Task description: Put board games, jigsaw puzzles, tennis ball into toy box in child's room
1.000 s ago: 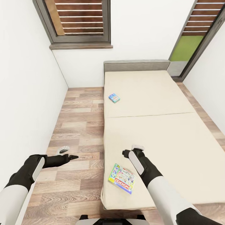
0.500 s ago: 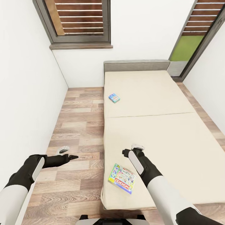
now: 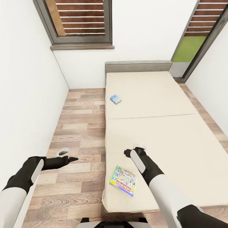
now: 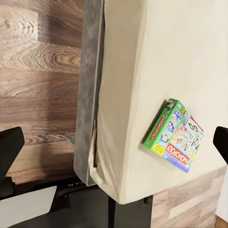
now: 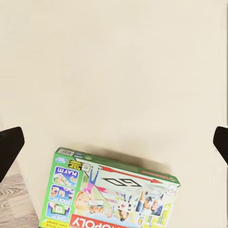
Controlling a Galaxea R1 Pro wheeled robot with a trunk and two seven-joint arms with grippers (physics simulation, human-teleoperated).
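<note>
On the bed [image 3: 164,139], near its foot corner, lies the white and green board game with a red banner [image 3: 123,181], which also shows in the left wrist view [image 4: 175,135] and the right wrist view [image 5: 114,197]. A small blue board game [image 3: 116,99] rests farther up the mattress, near its left edge. My right gripper [image 3: 133,149] hovers open over the mattress just beyond the white and green game, its fingertips [image 5: 10,145] spread wide. My left gripper [image 3: 68,155] hangs open over the wood floor, left of the bed, holding nothing.
A white wall [image 3: 28,95] runs close along the left side of the floor strip. Dark-framed windows [image 3: 79,22] stand behind the grey headboard [image 3: 138,66]. The robot's base [image 3: 110,221] sits at the bed's foot.
My right gripper has edged slightly farther over the mattress and the right forearm has shifted. The left arm has shifted a little to the left. The games have not moved.
</note>
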